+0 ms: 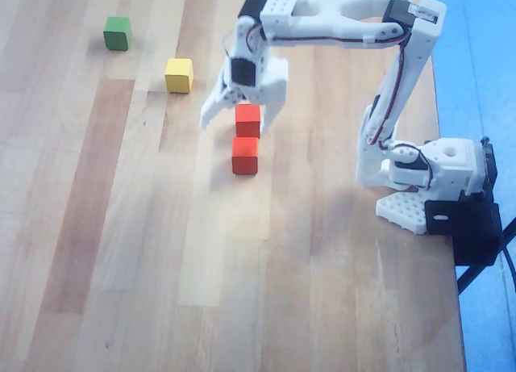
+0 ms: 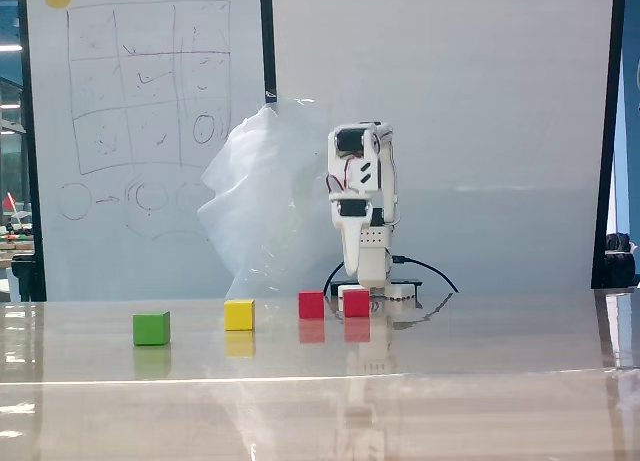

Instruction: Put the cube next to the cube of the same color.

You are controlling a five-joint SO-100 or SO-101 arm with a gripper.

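Two red cubes lie one above the other at the table's middle in the overhead view, one (image 1: 247, 119) upper and one (image 1: 245, 155) lower, almost touching. My white gripper (image 1: 235, 123) is open; its fingers are raised above the red cubes without gripping either. A yellow cube (image 1: 179, 74) and a green cube (image 1: 117, 33) lie apart to the upper left. In the fixed view the cubes form a row: green (image 2: 151, 328), yellow (image 2: 239, 314), red (image 2: 311, 304), red (image 2: 356, 302), with the gripper (image 2: 362, 284) pointing down just above and behind the right red cube.
The arm's base (image 1: 427, 178) stands at the wooden table's right edge (image 1: 448, 227) in the overhead view, with a black clamp beside it. A whiteboard and a clear plastic sheet (image 2: 260, 201) stand behind the table in the fixed view.
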